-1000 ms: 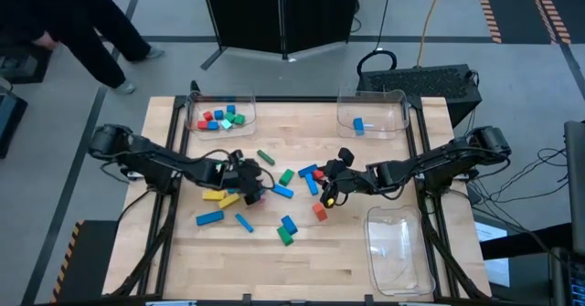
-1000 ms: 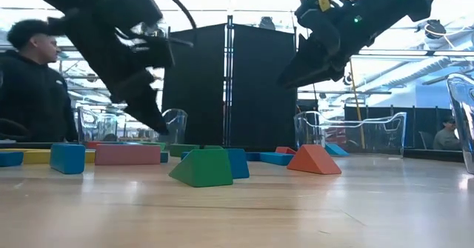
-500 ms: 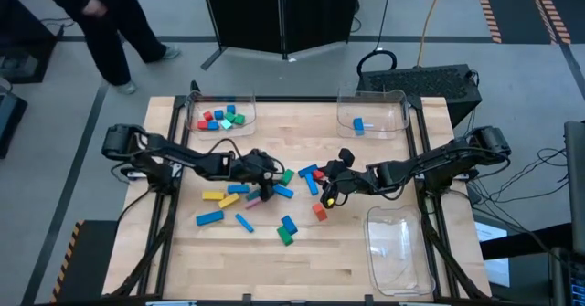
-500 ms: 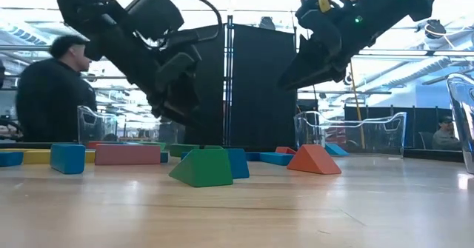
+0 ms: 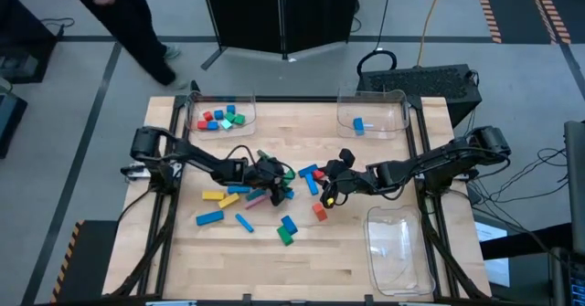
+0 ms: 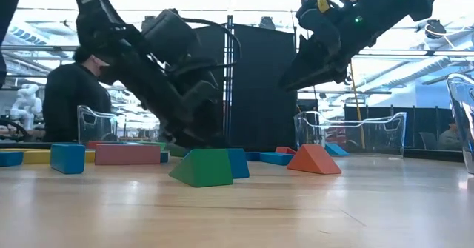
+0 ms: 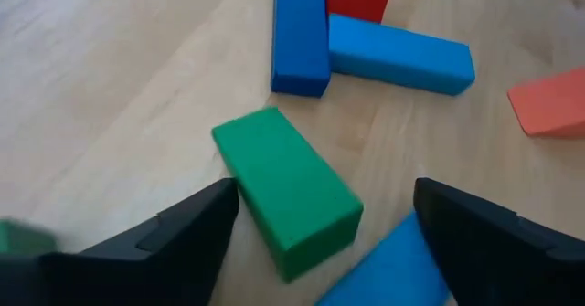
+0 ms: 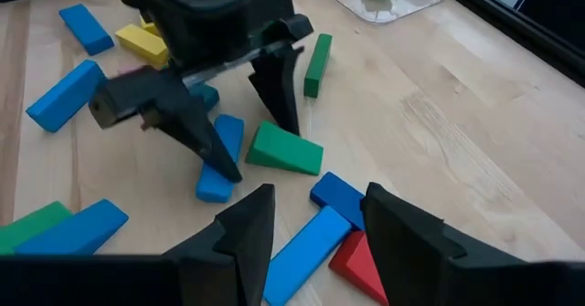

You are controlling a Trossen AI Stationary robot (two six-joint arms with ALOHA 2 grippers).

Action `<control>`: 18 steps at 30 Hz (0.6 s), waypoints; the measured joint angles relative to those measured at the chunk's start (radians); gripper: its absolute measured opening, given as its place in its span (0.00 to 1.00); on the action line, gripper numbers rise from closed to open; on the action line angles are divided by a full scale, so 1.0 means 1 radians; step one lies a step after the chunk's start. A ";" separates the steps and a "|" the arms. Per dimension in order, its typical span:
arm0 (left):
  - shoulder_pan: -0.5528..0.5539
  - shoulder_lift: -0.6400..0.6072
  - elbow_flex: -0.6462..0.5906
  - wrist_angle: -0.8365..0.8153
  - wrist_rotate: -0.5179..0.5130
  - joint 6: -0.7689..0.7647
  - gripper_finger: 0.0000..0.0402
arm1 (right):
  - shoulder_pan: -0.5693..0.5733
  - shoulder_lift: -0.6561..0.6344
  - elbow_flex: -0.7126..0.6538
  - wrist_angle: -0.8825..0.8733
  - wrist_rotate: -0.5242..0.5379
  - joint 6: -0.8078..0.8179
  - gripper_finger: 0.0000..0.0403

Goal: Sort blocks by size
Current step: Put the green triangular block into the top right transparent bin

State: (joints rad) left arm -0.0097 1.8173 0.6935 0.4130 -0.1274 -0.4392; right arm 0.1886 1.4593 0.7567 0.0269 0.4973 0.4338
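The left gripper [image 7: 320,242] stood spread wide over a green block [image 7: 285,189] lying between its fingers on the table — a pick was being set up, not yet made. Next it probably needed to lower and close squarely. The right gripper [image 8: 311,228] hovered nearby — partly open, empty.

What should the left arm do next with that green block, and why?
Probably lower a little and close on the green block. The left tool is wide open with one finger on each side of the block, not touching it yet. The right tool just hangs above the table.
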 joint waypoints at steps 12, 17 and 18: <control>-0.001 0.057 0.104 -0.145 -0.094 0.011 0.73 | 0.000 0.000 0.001 -0.015 0.000 0.000 0.40; 0.000 0.058 0.109 -0.181 -0.110 0.046 0.55 | 0.000 0.000 0.001 -0.018 0.000 0.000 0.40; 0.000 0.058 0.109 -0.186 -0.110 0.056 0.51 | 0.000 0.000 0.001 -0.018 0.000 0.000 0.40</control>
State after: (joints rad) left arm -0.0093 1.8748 0.8021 0.2267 -0.2379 -0.3832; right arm 0.1886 1.4593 0.7574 0.0086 0.4973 0.4339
